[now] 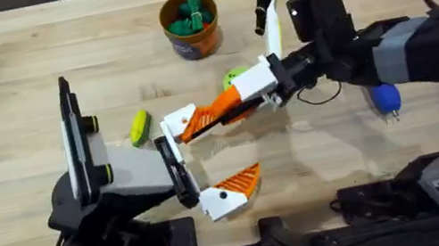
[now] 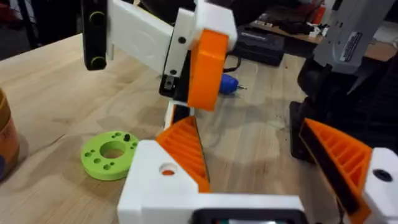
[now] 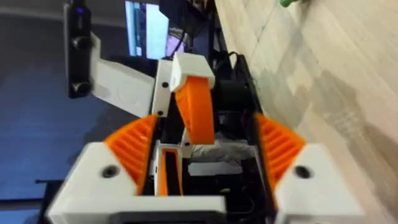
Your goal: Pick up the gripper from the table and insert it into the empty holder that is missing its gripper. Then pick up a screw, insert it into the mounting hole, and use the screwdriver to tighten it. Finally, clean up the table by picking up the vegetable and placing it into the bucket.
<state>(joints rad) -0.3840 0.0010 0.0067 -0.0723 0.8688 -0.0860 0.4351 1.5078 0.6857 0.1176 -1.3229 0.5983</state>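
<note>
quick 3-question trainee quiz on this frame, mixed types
1. True or false: the blue pen-shaped screwdriver sits inside the round orange-brown bucket.
2. What is in the bucket? A) green items B) screws C) nothing
3. What colour is the small vegetable lying on the wooden table?

Key: 1 false, it lies on the table; 2 A; 3 yellow-green.

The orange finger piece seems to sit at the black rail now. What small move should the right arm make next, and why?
Probably draw the right gripper straight back. Its fingers stand open on either side of the orange finger piece, whose white base looks set against the holder rail, so it seems placed. Whether it is fully seated I cannot tell.
</note>
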